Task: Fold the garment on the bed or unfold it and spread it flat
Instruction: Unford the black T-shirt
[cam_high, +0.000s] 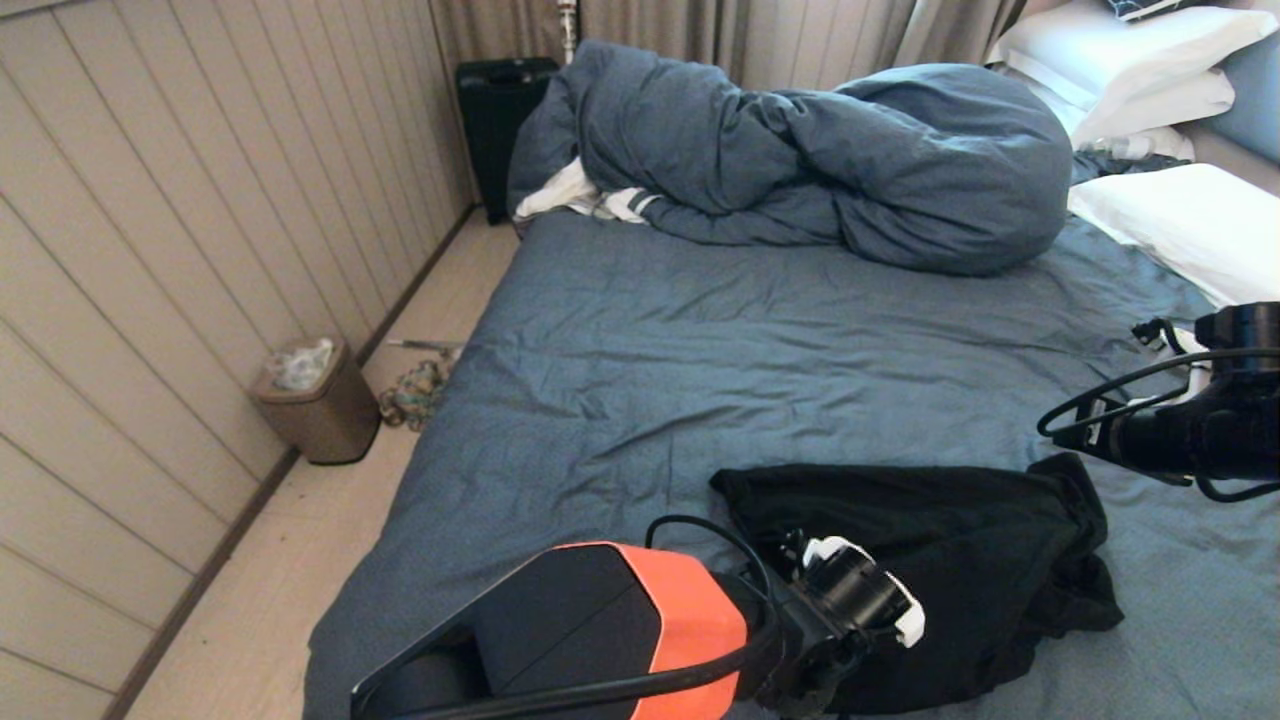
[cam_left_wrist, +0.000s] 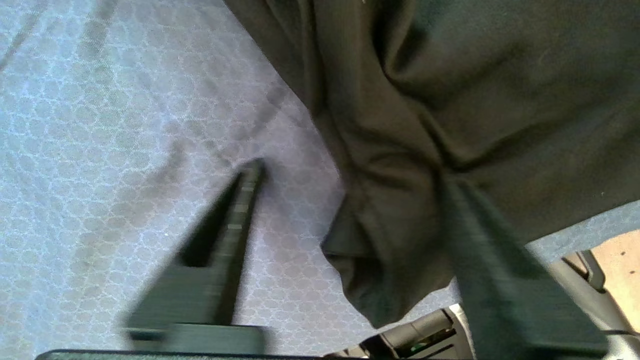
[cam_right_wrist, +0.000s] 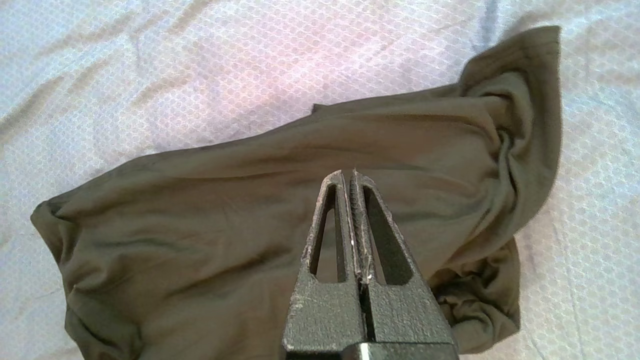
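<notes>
A black garment (cam_high: 930, 560) is lying crumpled in front of me near the bed's (cam_high: 640, 380) front edge, toward its right side. It is showing only plain dark cloth, bunched into a rough wide heap with deep folds, thicker and more rumpled at its right end. The bed is wearing a wrinkled blue-grey sheet. A matching duvet (cam_high: 820, 160) is sitting bunched along the far edge, and white pillows (cam_high: 1150, 110) are stacking up at the far right corner.

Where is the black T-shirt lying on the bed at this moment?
In the head view the garment lies crumpled at the near edge of the bed, right of centre, between the left gripper and the right gripper.
</notes>
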